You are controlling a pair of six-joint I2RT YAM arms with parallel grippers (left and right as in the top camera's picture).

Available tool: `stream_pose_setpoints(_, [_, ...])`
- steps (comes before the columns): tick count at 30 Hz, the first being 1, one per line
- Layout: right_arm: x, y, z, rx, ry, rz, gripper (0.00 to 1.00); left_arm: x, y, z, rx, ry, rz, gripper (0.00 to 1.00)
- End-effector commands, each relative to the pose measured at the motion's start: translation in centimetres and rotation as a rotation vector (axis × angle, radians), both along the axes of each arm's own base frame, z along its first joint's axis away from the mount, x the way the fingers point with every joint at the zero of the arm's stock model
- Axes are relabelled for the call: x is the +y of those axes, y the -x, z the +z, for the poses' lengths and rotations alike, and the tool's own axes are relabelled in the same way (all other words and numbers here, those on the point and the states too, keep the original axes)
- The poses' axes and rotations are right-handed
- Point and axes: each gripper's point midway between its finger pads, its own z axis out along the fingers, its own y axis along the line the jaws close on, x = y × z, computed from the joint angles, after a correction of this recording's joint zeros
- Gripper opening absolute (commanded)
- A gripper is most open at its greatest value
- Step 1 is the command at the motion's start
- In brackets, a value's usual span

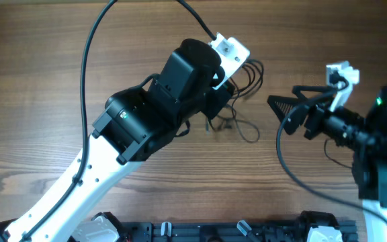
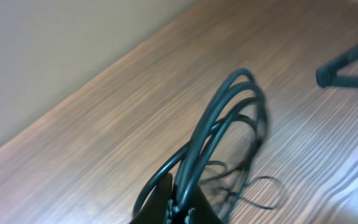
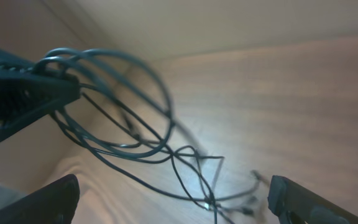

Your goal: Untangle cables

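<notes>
The cables [image 1: 242,101] are thin black wires in loose loops above the wooden table, just right of my left gripper. My left gripper [image 1: 222,84] is shut on a bunch of the loops and holds them raised; the left wrist view shows the loops [image 2: 229,118] rising out of the closed jaws [image 2: 180,208]. The rest hangs in the air, with small plug ends [image 3: 253,202] dangling loose. My right gripper [image 1: 282,107] is open and empty, to the right of the cables; its fingertips [image 3: 173,199] frame the hanging strands [image 3: 135,124].
Thick black arm cables [image 1: 86,60] [image 1: 294,175] arc over the table's left side and below the right arm. A black rail [image 1: 220,232] runs along the near edge. The wall [image 2: 55,43] lies beyond the table's far edge.
</notes>
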Motion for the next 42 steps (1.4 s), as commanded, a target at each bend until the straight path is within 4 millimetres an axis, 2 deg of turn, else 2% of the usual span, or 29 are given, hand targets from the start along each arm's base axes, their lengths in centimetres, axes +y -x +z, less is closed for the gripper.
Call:
stream_pose_setpoints(1, [-0.9,0.8,2.3,-0.135,0.088,-0.056,1.0,-1.7,1.3,1.5,0.064,0.152,-0.044,0.04])
stream_pose_setpoints(4, [-1.6,1.0,2.8,-0.163,0.115,-0.11,0.99,-2.2,1.8,1.6,0.084,0.169,-0.083,0.04])
stream_pose_setpoints(10, [-1.2,1.1,3.4,-0.188,0.104,-0.087,0.98,-2.5,2.1,1.6,0.092,0.179,-0.101,0.04])
stream_pose_setpoints(14, [0.6,2.3,4.5,-0.228,0.05,0.04,0.89,-3.4,3.0,1.9,0.118,0.211,-0.164,0.04])
stream_pose_setpoints(15, [1.0,2.7,4.7,-0.236,0.039,0.069,0.84,-3.7,3.2,2.0,0.121,0.221,-0.18,0.04])
stream_pose_setpoints(20, [2.2,3.9,5.2,-0.244,-0.001,0.162,0.71,-4.7,3.9,2.7,0.103,0.243,-0.216,0.04])
stream_pose_setpoints(25, [2.4,4.2,5.2,-0.245,-0.009,0.182,0.64,-5.3,4.6,2.8,0.103,0.245,-0.24,0.04])
stream_pose_setpoints(30, [2.3,4.1,5.2,-0.244,-0.007,0.176,0.64,-5.8,5.1,3.0,0.1,0.249,-0.256,0.04])
stream_pose_setpoints(35, [2.2,3.9,5.2,-0.244,-0.002,0.164,0.57,-5.9,5.3,3.0,0.101,0.249,-0.263,0.04])
stream_pose_setpoints(37, [2.2,3.8,5.1,-0.239,-0.004,0.164,0.45,-6.0,5.4,3.0,0.105,0.252,-0.271,0.04])
stream_pose_setpoints(40, [2.2,3.8,5.1,-0.236,-0.005,0.164,0.19,-6.1,5.5,3.0,0.107,0.254,-0.276,0.04])
stream_pose_setpoints(42, [2.2,3.8,5.1,-0.236,-0.005,0.163,0.1,-6.1,5.5,3.0,0.108,0.254,-0.275,0.04])
